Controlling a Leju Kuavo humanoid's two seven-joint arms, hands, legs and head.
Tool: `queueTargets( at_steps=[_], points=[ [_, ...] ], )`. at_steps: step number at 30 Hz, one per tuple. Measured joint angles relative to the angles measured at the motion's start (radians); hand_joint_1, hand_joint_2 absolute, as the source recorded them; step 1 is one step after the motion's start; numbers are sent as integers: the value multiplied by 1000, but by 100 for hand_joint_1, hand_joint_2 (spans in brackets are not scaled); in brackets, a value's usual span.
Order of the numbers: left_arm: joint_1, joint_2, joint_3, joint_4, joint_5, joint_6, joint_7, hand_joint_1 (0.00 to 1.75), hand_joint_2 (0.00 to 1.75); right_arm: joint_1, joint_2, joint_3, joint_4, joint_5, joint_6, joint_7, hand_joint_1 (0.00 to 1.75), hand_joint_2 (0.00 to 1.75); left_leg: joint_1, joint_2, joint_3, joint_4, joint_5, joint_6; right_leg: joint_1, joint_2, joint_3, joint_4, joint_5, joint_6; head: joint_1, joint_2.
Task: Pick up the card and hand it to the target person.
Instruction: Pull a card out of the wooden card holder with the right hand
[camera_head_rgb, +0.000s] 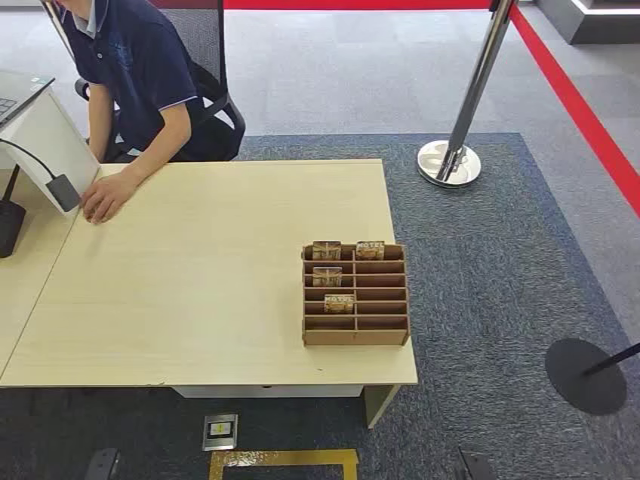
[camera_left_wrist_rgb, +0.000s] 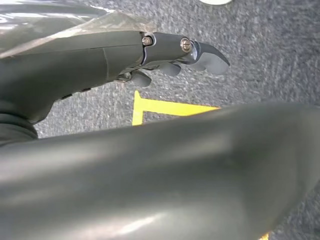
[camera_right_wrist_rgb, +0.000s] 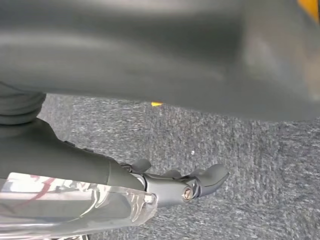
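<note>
Below me a pale wooden table (camera_head_rgb: 211, 290) stands on dark blue-grey carpet (camera_head_rgb: 483, 290), with lighter grey floor (camera_head_rgb: 340, 80) beyond. A black office chair (camera_head_rgb: 219, 100) sits at the far edge. A chrome stanchion (camera_head_rgb: 460, 130) carries red belts, and yellow tape (camera_head_rgb: 283, 460) marks the carpet near me.

Even bright light; blurred wrist foregrounds

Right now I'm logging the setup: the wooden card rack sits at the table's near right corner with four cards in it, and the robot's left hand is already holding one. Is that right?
One thing is wrong: the left hand holds nothing. The left wrist view shows it over the carpet, with no card in it. The rest stands: the head view shows the rack at the table's near right corner with four cards in it.
</note>
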Motion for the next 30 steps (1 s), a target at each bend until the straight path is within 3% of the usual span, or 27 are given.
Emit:
queueTargets(
  at_steps=[7, 19, 24, 30],
  points=[
    [-28, -22, 136, 23, -129, 9, 6, 0, 0, -28, 17, -91, 18, 62, -2, -76, 0, 0, 0, 0, 0, 0, 0, 0, 0, 0, 0, 0, 0, 0, 0, 0],
    [-71, -69, 384, 65, -315, 40, 18, 0, 0, -121, 62, -230, 2, 138, 34, -365, 0, 0, 0, 0, 0, 0, 0, 0, 0, 0, 1, 0, 0, 0, 0, 0],
    [-85, -85, 472, 79, -374, 50, 18, 0, 0, -135, 96, -238, -94, 129, 58, -477, 0, 0, 0, 0, 0, 0, 0, 0, 0, 0, 1, 0, 1, 0, 0, 0],
    [-96, -98, 535, 90, -413, 57, 16, 0, 0, -130, 118, -179, -264, 78, 64, -527, 0, 0, 0, 0, 1, 0, 1, 0, 0, 0, 1, 0, 1, 0, 0, 0]
  ],
)
